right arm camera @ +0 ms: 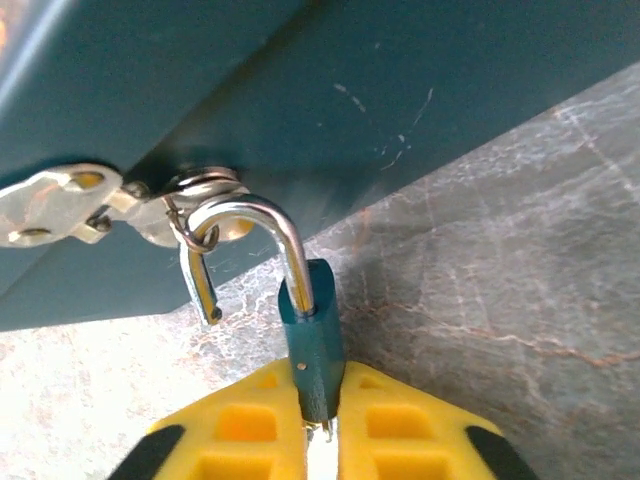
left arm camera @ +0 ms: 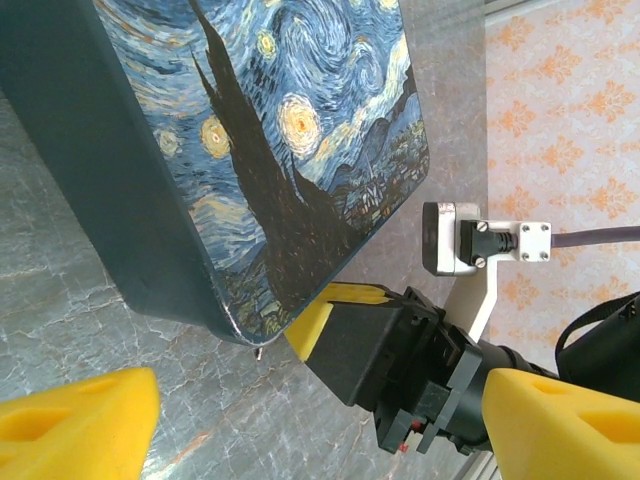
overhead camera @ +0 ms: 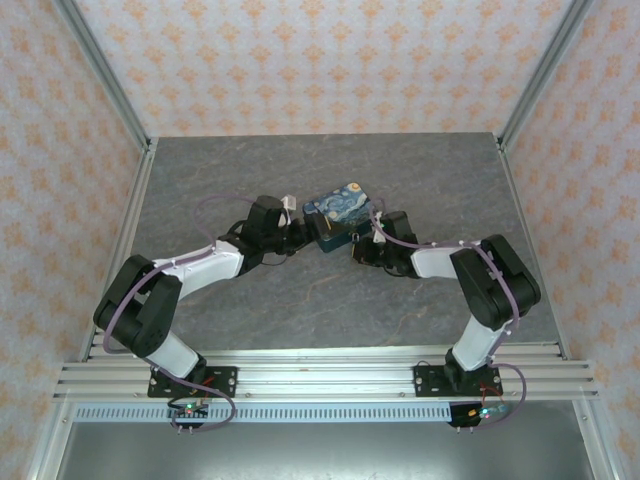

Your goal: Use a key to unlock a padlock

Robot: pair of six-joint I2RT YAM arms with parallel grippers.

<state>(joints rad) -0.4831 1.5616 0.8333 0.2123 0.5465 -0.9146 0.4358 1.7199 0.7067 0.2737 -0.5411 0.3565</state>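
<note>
right gripper [right arm camera: 318, 400]: I've got it pinched tight on the padlock [right arm camera: 312, 335] body, steadying it I reckon
padlock: hanging off the box [right arm camera: 300, 90] hasp [right arm camera: 60, 205], shackle end looks free
left gripper [left arm camera: 315, 415]: spread wide, empty, beside the box

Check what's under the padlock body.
The right gripper clamps the padlock from below, yellow fingers on both sides. Its bottom face, and any key there, is covered.

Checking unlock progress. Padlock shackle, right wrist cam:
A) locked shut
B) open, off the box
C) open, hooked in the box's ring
C: the shackle has its free end hanging outside the padlock, and its loop passes through the ring on the box.
</note>
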